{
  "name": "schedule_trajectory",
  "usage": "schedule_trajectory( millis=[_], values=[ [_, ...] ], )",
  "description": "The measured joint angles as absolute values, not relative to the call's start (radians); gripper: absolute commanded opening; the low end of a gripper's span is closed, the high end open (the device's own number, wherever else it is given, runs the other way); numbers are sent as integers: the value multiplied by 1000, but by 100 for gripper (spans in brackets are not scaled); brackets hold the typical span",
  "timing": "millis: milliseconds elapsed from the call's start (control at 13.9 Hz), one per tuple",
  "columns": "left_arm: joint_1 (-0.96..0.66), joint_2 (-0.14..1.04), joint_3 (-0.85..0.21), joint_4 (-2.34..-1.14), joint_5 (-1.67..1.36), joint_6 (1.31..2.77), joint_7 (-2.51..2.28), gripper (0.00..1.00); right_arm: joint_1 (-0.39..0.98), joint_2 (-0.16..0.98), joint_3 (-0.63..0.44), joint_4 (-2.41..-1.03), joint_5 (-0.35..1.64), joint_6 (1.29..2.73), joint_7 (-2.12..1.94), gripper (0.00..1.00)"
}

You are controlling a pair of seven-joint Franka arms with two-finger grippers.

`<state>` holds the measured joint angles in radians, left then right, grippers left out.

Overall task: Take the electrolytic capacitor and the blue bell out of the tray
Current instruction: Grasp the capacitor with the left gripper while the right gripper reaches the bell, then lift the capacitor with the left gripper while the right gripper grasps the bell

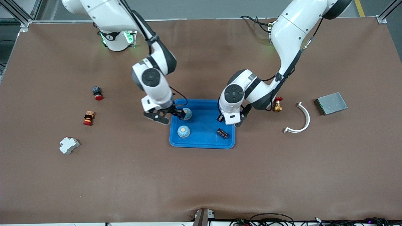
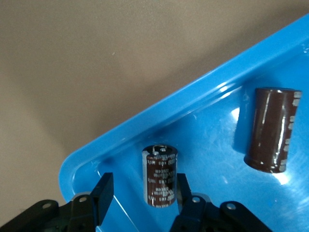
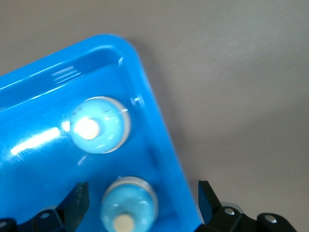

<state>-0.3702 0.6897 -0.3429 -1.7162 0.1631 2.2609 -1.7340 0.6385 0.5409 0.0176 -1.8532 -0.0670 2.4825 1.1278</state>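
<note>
A blue tray (image 1: 204,108) lies mid-table. Two light blue bells stand in it toward the right arm's end: one (image 1: 187,113) by my right gripper (image 1: 179,113), one (image 1: 183,131) nearer the front camera. In the right wrist view my open right gripper (image 3: 142,191) straddles one bell (image 3: 129,205) without touching; the other bell (image 3: 100,124) sits apart. My left gripper (image 1: 230,123) is low over the tray's other end. In the left wrist view it (image 2: 143,182) is open around a brown capacitor (image 2: 161,176) lying on its side. A second capacitor (image 2: 270,129) lies apart, also in the front view (image 1: 222,133).
Toward the right arm's end lie a red-capped button (image 1: 97,93), a red and orange part (image 1: 89,118) and a white block (image 1: 69,145). Toward the left arm's end lie a brass valve (image 1: 277,105), a white curved strip (image 1: 300,121) and a grey plate (image 1: 332,103).
</note>
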Motion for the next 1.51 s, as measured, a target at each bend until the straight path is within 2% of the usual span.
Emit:
schedule_trajectory(
  millis=[216,360,432,576,936,1152,1511],
  values=[
    [-370,705,-342,-1715,180,2262,-1736,48,656,637,15,-1695,-131,2383,1230,100],
    [-370,711,-342,-1714,181,2262,-1736,39,656,664,12,-1633,-132,2343,1233,100],
    [-370,713,-342,-1714,182,2262,-1736,32,656,668,11,-1625,-132,2340,1234,100],
    [-370,717,-342,-1713,182,2264,-1736,0,660,675,12,-1624,-133,2339,1234,100],
    [-366,702,-337,-1642,188,2239,-1736,0,728,714,12,-1625,-139,2337,1234,100],
    [-352,640,-335,-1592,244,2113,-1720,0,746,717,11,-1628,-155,2326,1234,100],
    [-235,504,-332,-1596,269,1842,-1512,0,746,717,3,-1652,-186,2325,1214,100]
  ],
)
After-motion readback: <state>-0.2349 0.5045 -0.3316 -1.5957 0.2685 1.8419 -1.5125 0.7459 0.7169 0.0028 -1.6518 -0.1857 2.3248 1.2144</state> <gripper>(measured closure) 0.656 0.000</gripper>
